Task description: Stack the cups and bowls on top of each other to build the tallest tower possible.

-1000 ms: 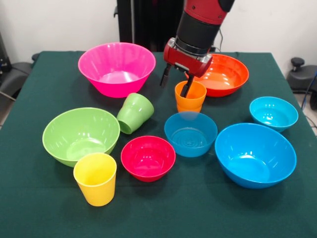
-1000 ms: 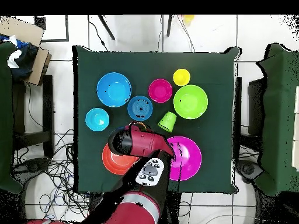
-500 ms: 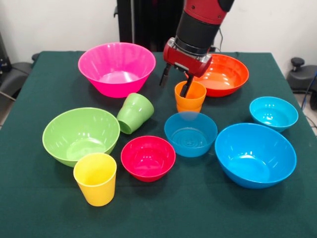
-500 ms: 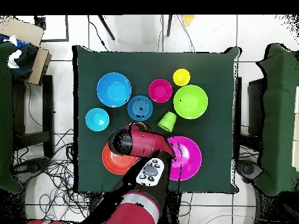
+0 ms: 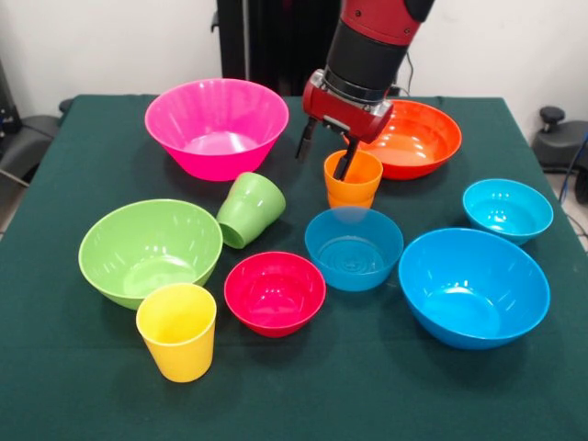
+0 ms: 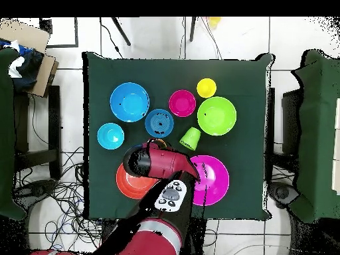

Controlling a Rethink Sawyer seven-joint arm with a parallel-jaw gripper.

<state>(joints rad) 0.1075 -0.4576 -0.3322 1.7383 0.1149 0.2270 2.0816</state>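
We see the black two-fingered gripper [image 5: 323,156] spread open, gripping nothing, one finger dipped inside the upright glossy orange plastic cup [image 5: 353,179] beside the wide orange plastic bowl [image 5: 418,138], the other outside its wall. We judge the cup light, stiff and slippery, so we'd pinch that wall just below the rim.

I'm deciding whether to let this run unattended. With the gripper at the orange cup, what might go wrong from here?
The gripper straddles the orange cup's rim, one finger inside and one outside; a thin-wall pinch may slip or tip the cup. The orange bowl and a small blue bowl sit close by, so a tilted lift might knock them.
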